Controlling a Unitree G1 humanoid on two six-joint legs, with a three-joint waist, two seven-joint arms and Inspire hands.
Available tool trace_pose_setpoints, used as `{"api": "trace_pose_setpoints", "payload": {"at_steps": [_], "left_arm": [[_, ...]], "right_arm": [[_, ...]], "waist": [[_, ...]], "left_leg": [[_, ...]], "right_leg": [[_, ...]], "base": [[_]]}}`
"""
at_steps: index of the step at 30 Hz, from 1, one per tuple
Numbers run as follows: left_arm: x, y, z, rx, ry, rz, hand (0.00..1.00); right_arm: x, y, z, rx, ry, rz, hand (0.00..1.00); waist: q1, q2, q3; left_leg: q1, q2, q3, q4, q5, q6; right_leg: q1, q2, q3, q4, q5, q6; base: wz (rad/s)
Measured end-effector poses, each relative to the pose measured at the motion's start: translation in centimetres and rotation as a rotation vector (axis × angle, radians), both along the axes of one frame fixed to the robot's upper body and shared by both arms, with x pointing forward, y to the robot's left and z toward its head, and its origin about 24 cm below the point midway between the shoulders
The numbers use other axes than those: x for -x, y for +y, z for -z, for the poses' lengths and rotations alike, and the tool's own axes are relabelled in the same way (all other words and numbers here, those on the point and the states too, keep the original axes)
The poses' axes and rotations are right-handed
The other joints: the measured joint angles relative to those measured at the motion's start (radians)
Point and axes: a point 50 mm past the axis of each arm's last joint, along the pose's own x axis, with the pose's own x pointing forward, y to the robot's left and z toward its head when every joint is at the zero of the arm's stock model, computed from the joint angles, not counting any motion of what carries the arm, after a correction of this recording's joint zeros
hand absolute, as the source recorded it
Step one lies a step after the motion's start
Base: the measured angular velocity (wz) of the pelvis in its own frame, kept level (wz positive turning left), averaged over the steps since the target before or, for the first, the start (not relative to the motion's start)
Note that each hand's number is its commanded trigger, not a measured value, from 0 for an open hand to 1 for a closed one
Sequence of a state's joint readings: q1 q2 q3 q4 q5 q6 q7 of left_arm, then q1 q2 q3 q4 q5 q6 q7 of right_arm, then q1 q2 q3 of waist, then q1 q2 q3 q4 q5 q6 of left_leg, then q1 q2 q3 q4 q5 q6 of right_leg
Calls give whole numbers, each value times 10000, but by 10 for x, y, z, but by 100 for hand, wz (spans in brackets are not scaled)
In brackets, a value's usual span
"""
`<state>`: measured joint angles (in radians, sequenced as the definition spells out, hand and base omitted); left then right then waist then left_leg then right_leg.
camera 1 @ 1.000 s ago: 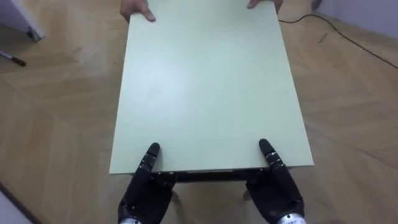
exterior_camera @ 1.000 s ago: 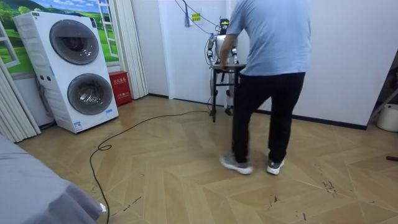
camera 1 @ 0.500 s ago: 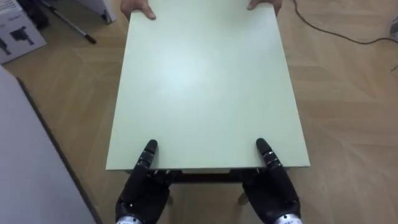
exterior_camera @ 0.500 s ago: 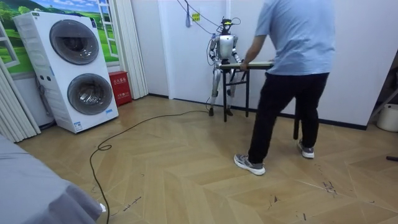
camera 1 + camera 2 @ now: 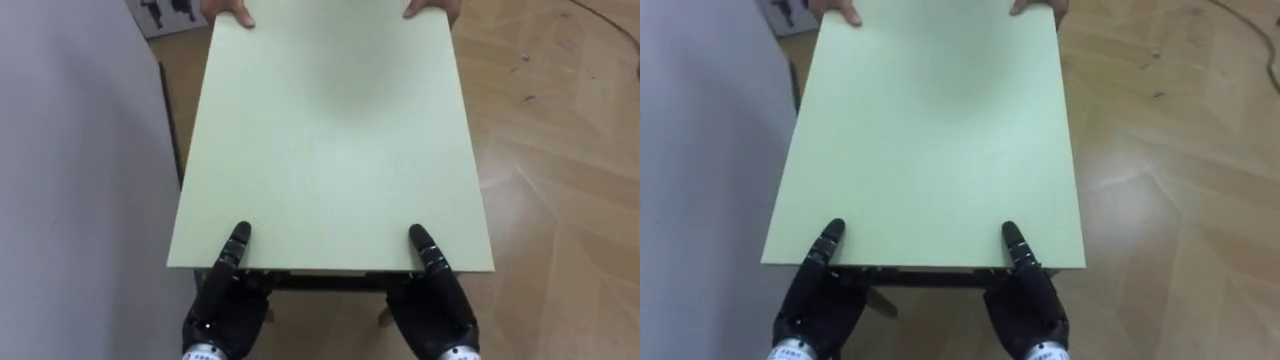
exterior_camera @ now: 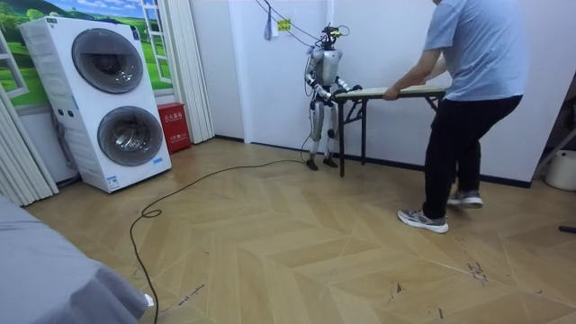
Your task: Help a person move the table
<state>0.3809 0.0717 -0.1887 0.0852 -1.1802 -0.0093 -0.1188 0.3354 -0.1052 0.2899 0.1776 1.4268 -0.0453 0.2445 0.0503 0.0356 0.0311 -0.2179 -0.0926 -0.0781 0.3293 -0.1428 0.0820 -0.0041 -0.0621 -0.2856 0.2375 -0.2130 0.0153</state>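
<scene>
A pale green table (image 5: 330, 140) stretches away from me, lifted between me and a person (image 6: 468, 90). My left hand (image 5: 225, 310) and right hand (image 5: 435, 310) hold its near edge, thumbs on top and fingers underneath. The person's hands (image 5: 228, 12) grip the two far corners. In the room view I stand at the end of the table (image 6: 396, 91) that lies toward the room view's left, and the person leans over the opposite end.
A white wall (image 5: 70, 150) runs close along the table's left side. Wooden floor (image 5: 560, 200) lies open on the right. Two stacked washing machines (image 6: 108, 99), a red box (image 6: 174, 126) and a black cable (image 6: 180, 198) are on the room view's left.
The table and the person have swung toward the room view's right, along the wall. The white wall has come close on my left. Both hands keep their hold.
</scene>
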Motion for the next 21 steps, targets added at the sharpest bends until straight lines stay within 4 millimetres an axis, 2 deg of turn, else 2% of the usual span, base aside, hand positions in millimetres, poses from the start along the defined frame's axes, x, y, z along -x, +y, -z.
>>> {"api": "trace_pose_setpoints", "payload": {"at_steps": [1,2,3,7,8,10,11,12,13,14,15,16,17,19,20,21], "left_arm": [[-1,-1,-1,-68,-46,58,100],[-3,-1,-1,-133,-107,117,100],[-6,-4,-1,-163,-124,262,100],[-9,-7,0,-144,-114,366,100],[-10,-7,0,-111,-137,302,100],[-11,-7,-1,-93,-182,265,100],[-12,-8,-2,-61,-210,246,100],[-14,-9,-2,-57,-223,266,100],[-14,-8,-2,-72,-232,268,100],[-15,-8,-3,-81,-249,261,100],[-15,-8,-3,-70,-238,239,100],[-15,-8,-3,-54,-221,236,100],[-15,-7,-2,-27,-83,195,100],[-11,-8,0,5,75,175,100],[-11,-9,1,52,116,158,100],[-11,-10,2,69,196,194,100]], "right_arm": [[1,0,0,-86,10,88,100],[2,-2,1,-149,46,181,100],[3,-3,1,-231,101,294,100],[3,-5,2,-216,109,385,100],[0,-5,1,-183,61,353,100],[-4,-5,-1,-99,-35,274,100],[-5,-5,-2,-77,-68,292,100],[-6,-6,-2,-64,-88,329,100],[-6,-5,-2,-70,-88,329,100],[-6,-5,-3,-45,-110,315,100],[-7,-5,-3,-32,-137,301,100],[-7,-5,-3,-32,-132,303,100],[-5,-6,-2,9,-65,332,100],[-4,-8,-1,102,-15,324,100],[-5,-9,-2,205,-72,308,100],[-4,-9,-2,249,-53,309,100]], "waist": [[-161,-32,-11],[-277,-66,-5],[-275,-144,-20],[-163,-207,-30],[-134,-197,-36],[-159,-177,-45],[-214,-174,-46],[-187,-152,-41],[-172,-149,-42],[-170,-127,-39],[-138,-93,-27],[-143,-91,-26],[-201,-37,-14],[-84,-13,-35],[-24,70,0],[-50,121,-1]], "left_leg": [[-74,31,219,0,48,68],[-92,97,627,-16,89,137],[-82,97,789,-18,115,182],[-77,-88,198,45,117,187],[-172,-125,215,49,117,188],[-290,-86,463,72,138,223],[-318,20,973,54,168,288],[-283,121,1067,33,144,362],[-247,126,933,2,133,378],[-233,86,609,-40,132,376],[-234,74,544,-51,130,371],[-225,40,501,-46,127,366],[-126,-38,384,-48,119,355],[45,-3,728,-208,58,339],[29,38,901,-199,25,353],[34,115,1274,-215,1,391]], "right_leg": [[91,-6,-334,7,-4,-2],[224,-4,-609,5,-11,0],[338,-3,-771,33,-65,20],[434,21,-821,64,-168,28],[481,21,-856,37,-168,30],[505,18,-1112,45,-171,35],[516,16,-1227,145,-180,48],[285,11,-1128,608,-228,80],[114,13,-936,832,-333,90],[-165,72,-263,798,-536,23],[-521,86,124,421,-517,-21],[-703,84,277,227,-405,-58],[-897,-26,371,258,76,-161],[-797,-96,344,427,56,-197],[-822,-113,283,499,61,-205],[-821,-145,202,563,57,-200]], "base": [[105],[123],[95],[51],[47],[45],[52],[45],[33],[23],[24],[35],[23],[-6],[-7],[6]]}}
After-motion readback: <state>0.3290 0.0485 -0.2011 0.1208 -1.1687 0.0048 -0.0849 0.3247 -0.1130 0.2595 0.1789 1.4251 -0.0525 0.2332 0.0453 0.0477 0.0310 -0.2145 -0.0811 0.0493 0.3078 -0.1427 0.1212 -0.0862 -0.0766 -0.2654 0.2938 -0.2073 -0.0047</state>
